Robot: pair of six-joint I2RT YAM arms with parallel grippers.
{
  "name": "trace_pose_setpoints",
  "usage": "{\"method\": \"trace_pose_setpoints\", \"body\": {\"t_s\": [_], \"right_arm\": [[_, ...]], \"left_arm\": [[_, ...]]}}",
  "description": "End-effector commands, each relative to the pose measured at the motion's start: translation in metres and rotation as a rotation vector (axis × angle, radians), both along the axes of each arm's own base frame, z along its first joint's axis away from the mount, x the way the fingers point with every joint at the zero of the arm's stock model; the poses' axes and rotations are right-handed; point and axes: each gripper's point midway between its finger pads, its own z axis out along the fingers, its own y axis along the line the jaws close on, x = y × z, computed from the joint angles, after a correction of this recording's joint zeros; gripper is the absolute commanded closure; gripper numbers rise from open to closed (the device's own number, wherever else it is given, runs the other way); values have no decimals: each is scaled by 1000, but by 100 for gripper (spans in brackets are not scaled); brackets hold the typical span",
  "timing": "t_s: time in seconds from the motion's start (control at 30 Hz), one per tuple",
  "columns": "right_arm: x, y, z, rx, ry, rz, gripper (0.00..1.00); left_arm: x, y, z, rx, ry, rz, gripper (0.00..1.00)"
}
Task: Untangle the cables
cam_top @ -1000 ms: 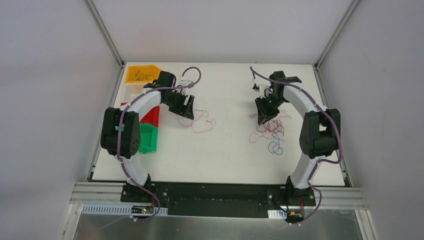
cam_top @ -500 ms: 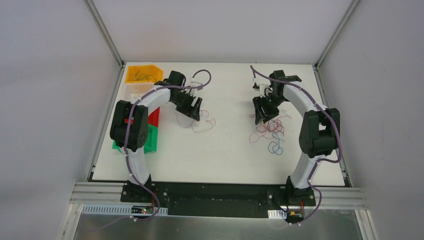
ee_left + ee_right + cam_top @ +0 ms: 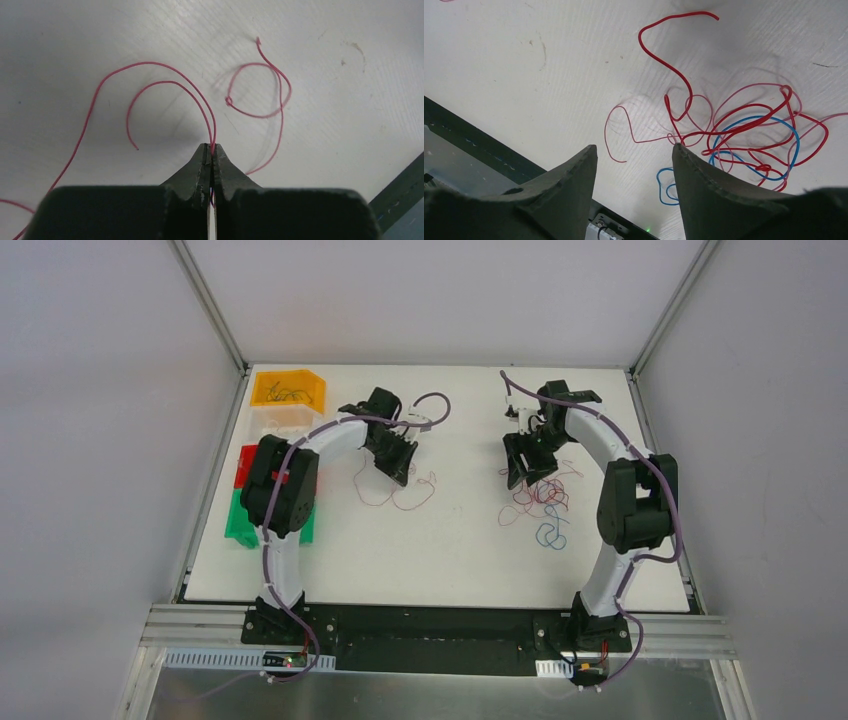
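Observation:
A thin red cable [image 3: 165,90] lies in loose loops on the white table, left of centre [image 3: 395,498]. My left gripper [image 3: 212,146] is shut on two strands of it, which rise from between the closed tips; in the top view the gripper [image 3: 402,470] is at the loops' upper edge. On the right lies a tangle of red, pink and blue cables [image 3: 749,135] [image 3: 540,502], with a blue loop [image 3: 550,534] at its near end. My right gripper [image 3: 634,146] hangs open just above the tangle's far-left side [image 3: 517,473], with nothing between its fingers.
Along the table's left edge stand a yellow bin [image 3: 287,390] with dark wires in it, a clear bin [image 3: 275,418], a red bin [image 3: 245,462] and a green bin [image 3: 240,522]. The table's dark edge [image 3: 469,145] shows behind the right fingers.
The left arm has moved a little to the right and its gripper has shut on the red cable, dragging the loops along. The right gripper has opened wider above the tangle.

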Motion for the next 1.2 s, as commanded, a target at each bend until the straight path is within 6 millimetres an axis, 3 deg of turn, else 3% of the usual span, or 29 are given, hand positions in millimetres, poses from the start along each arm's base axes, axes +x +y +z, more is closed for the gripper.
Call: {"method": "trace_pose_setpoints", "body": {"t_s": [0.0,0.07,0.1,0.2,0.33,0.43,0.57,0.73,0.87,1.03,1.1,1.17], "right_arm": [[-7,4,20,44,-22,1,40],[-12,7,22,55,-24,8,40],[-14,7,22,56,-24,13,40],[-18,7,25,54,-34,22,40],[-26,6,25,62,-32,23,40],[-31,7,26,66,-30,29,40],[-34,8,26,60,-31,38,40],[-36,7,26,51,-35,45,40],[-38,7,26,46,-34,47,40],[-36,6,26,43,-35,47,40],[-35,7,26,41,-33,50,40],[-35,7,26,42,-30,51,40]], "left_arm": [[-25,11,89,-71,-101,-60,100],[-59,15,111,-113,-69,-150,100],[-83,24,124,-114,-49,-192,100],[-129,59,139,-111,-45,-296,100],[-157,111,161,-192,1,-266,100],[-171,139,175,-244,118,-246,100],[-161,177,169,-270,153,-105,100],[-129,235,145,-133,61,47,100],[-109,264,149,-88,8,112,100],[-89,258,177,-140,-75,154,100],[-84,240,202,-227,-87,178,100],[-89,209,223,-311,-75,130,100]]}}
